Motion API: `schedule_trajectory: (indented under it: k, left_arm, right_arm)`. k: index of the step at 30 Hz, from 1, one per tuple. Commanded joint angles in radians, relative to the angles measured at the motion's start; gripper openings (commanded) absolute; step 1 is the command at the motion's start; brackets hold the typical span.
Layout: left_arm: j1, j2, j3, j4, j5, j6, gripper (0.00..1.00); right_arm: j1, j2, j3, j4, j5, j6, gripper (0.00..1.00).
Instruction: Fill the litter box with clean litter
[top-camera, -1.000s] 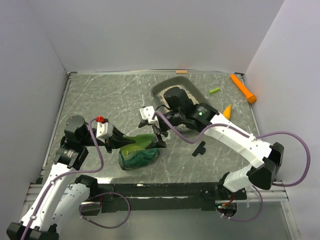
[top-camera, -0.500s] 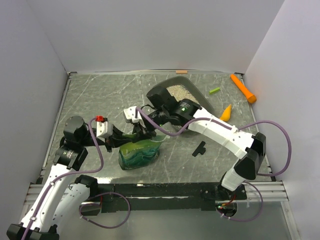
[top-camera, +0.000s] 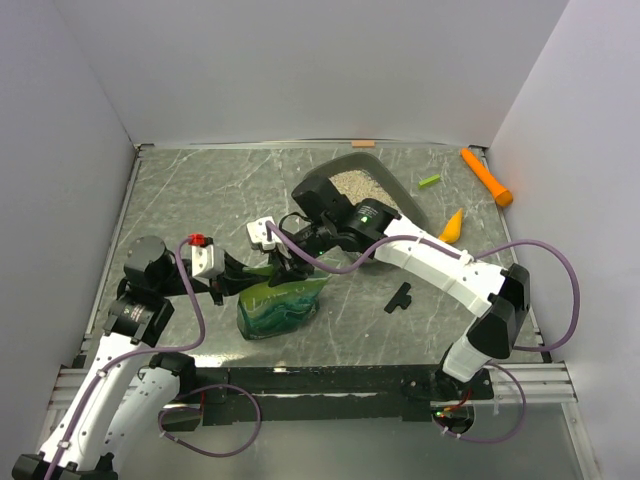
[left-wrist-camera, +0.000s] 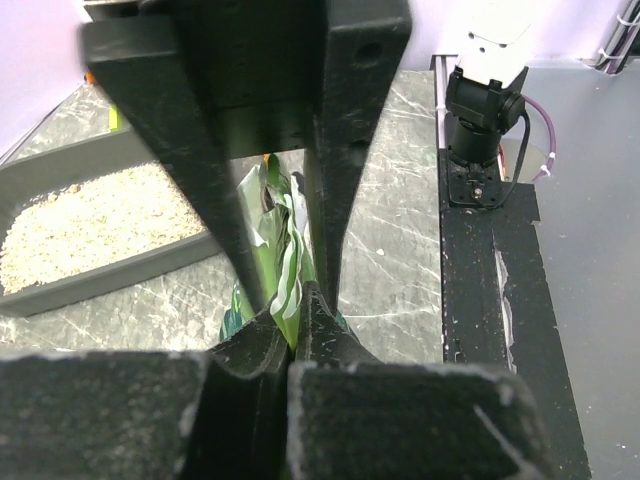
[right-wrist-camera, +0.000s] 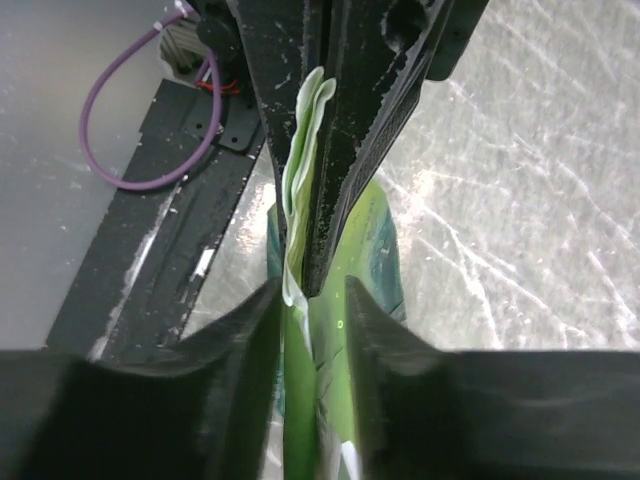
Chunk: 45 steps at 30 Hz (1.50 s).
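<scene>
The crinkled green bag (top-camera: 283, 306) stands on the table near the front. My left gripper (top-camera: 257, 280) is shut on its top edge (left-wrist-camera: 290, 300). My right gripper (top-camera: 291, 268) comes from the right and meets the left one over the bag. In the right wrist view its jaws (right-wrist-camera: 312, 300) are closing on the bag's green film (right-wrist-camera: 300, 160) just beside the left fingers (right-wrist-camera: 345, 110). The dark grey litter box (top-camera: 312, 190) lies behind the bag, with pale clean litter (top-camera: 355, 184) in it. The left wrist view also has the litter (left-wrist-camera: 90, 225) at left.
A yellow-orange scoop (top-camera: 453, 226) lies right of the litter box. An orange stick (top-camera: 486, 177) and a small green piece (top-camera: 429, 181) sit at the back right. A small black part (top-camera: 400, 297) lies right of the bag. White walls enclose the table.
My right gripper has moved left along the bag's top to meet the left gripper, and its jaws have gone from wide open to partly closed around the bag's edge. The left arm kept its grip.
</scene>
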Motion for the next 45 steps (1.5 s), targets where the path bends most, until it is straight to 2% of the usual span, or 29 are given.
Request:
schedule_trajectory:
  k: [1,2,4,5,8,11,16,19,22,27,33,43,44,45]
  left_arm:
    - [-0.003,-0.013,0.034,0.092,0.017,0.02,0.01]
    - [-0.003,-0.014,0.033,0.095,0.011,0.018,0.01]
    - [-0.005,-0.02,0.033,0.1,-0.001,0.014,0.01]
    - [-0.003,-0.02,0.033,0.108,-0.021,0.008,0.03]
    - [-0.005,-0.025,0.042,0.132,-0.116,-0.046,0.16]
    - [-0.005,-0.034,0.094,0.103,-0.269,-0.071,0.3]
    - [-0.005,-0.133,0.125,0.025,-0.613,-0.112,0.38]
    - [-0.005,-0.239,0.076,0.025,-0.82,-0.185,0.41]
    - [-0.005,-0.35,-0.004,0.06,-0.943,-0.196,0.41]
    - [-0.005,-0.454,-0.112,0.101,-0.976,-0.215,0.45]
    - [-0.005,-0.402,-0.089,0.071,-0.948,-0.201,0.43]
    - [-0.005,-0.424,-0.099,0.056,-0.928,-0.2,0.43]
    - [-0.005,-0.424,-0.099,0.054,-0.925,-0.198,0.43]
    - [-0.005,-0.422,-0.101,0.049,-0.923,-0.198,0.43]
  right_arm:
    - [0.004,0.0,0.005,-0.009,-0.006,-0.02,0.27]
    - [0.006,0.006,0.008,-0.015,-0.005,-0.021,0.15]
    - [0.006,0.009,0.017,-0.019,0.011,-0.017,0.02]
    - [0.004,0.013,0.019,-0.021,0.017,-0.015,0.0]
    - [0.006,0.003,0.02,-0.003,0.037,-0.007,0.0]
    - [0.006,0.002,0.035,0.039,0.063,0.029,0.0]
    - [0.004,0.026,0.072,0.169,0.196,0.141,0.0]
    - [0.004,0.031,0.091,0.246,0.251,0.204,0.0]
    - [0.011,0.025,0.103,0.312,0.282,0.262,0.0]
    - [0.035,0.034,0.178,0.323,0.379,0.296,0.0]
    - [0.057,0.026,0.212,0.353,0.474,0.33,0.0]
    - [0.077,0.075,0.175,0.387,0.483,0.39,0.0]
    - [0.077,0.077,0.171,0.39,0.482,0.393,0.04]
    - [0.077,0.074,0.164,0.395,0.482,0.399,0.14]
